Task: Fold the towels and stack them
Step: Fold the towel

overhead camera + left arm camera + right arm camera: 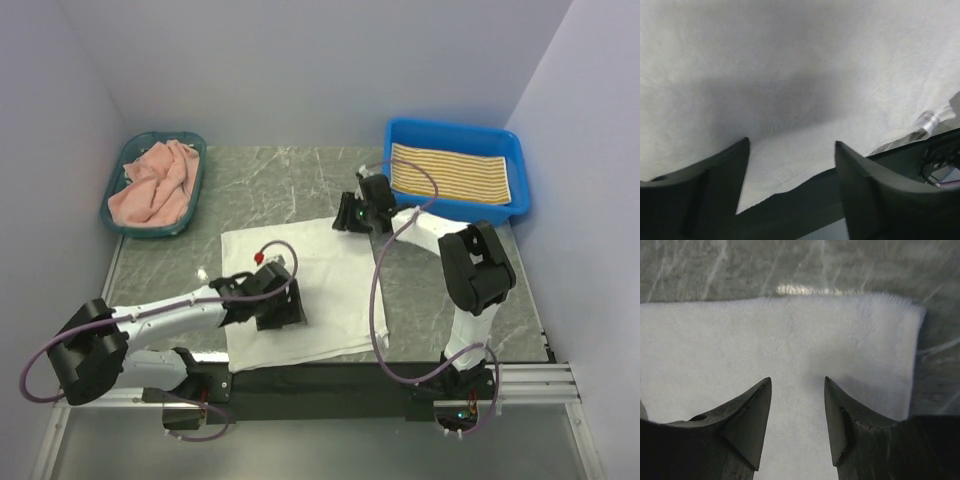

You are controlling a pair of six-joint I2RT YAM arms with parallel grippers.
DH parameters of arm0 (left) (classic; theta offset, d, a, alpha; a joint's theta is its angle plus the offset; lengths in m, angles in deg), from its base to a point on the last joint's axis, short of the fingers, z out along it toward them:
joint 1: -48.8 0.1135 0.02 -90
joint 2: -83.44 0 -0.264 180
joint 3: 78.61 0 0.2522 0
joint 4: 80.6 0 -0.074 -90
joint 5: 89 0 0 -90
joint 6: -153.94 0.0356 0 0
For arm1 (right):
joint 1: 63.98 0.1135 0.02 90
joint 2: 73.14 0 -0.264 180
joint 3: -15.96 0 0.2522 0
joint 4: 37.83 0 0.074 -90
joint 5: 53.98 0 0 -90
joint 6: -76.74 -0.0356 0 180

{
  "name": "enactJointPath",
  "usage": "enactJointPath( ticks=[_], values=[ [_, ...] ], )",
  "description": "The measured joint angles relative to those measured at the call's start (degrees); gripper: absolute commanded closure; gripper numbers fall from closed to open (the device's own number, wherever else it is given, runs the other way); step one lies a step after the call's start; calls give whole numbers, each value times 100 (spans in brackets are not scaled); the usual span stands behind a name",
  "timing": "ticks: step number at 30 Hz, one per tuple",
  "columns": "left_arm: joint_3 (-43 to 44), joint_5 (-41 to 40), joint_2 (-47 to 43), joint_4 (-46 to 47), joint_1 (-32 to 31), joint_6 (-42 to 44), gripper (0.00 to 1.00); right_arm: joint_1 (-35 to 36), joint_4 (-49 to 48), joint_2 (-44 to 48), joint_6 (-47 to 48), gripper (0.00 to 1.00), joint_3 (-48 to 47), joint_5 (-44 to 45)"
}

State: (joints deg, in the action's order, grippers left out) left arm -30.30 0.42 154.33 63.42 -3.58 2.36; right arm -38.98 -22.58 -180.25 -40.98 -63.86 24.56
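- Surveying from the near edge: the left gripper [791,142] hangs low over the near border of the white towel [320,270], just inside the hem where the cloth meets the dark strip [320,375] along the table [300,170] front. Its jaws stand apart with nothing between them; it is released, gripping no cloth.
- The white towel lies spread flat in a single layer at mid-table, with no fold visible in it.
- At the towel's far right corner the right gripper [797,380] is poised with its jaws parted over the cloth, close above the nap. No pinch shows; it is released too.
- Farther back, the salmon pink towel [155,185] sits bunched and unfolded in the teal basket [105,205] at far left. The yellow-and-white striped towel [450,172] lies folded flat in the blue bin [455,128] at far right. No dark-striped towel is in view.
- Judgement on step: the first fold of the white towel is being set up, early in the task, with one towel stacked and one waiting.
- Judgement on next move: each gripper needs to descend onto a hem or corner and close on a single layer, then carry that edge across to the opposite side, both lifting together so the cloth does not skew.
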Motion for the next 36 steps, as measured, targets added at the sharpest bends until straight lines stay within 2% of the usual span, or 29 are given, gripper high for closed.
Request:
enactJointPath(
  ticks=[3, 9, 15, 23, 29, 36],
  values=[
    [721, -181, 15, -619, 431, 396, 15, -9, 492, 136, 905, 46, -636, 317],
    [2149, -660, 417, -1005, 2208, 1556, 14, -20, 1270, 96, 2782, 46, -1928, 769],
    [2614, -1126, 997, -1180, 3191, 2400, 14, -20, 2052, -586, 4170, 45, -2817, 992],
    [2465, -1193, 940, -1185, 3536, 2907, 14, -26, 3060, -1694, 5313, 42, -3421, 1141],
    [2052, -1239, 601, -1167, 3543, 3062, 15, -39, 3480, -1753, 5674, 44, -3456, 1010],
    [1998, -1239, 575, -1134, 3554, 3104, 16, -42, 3591, -1840, 5786, 46, -3613, 927]
  ],
)
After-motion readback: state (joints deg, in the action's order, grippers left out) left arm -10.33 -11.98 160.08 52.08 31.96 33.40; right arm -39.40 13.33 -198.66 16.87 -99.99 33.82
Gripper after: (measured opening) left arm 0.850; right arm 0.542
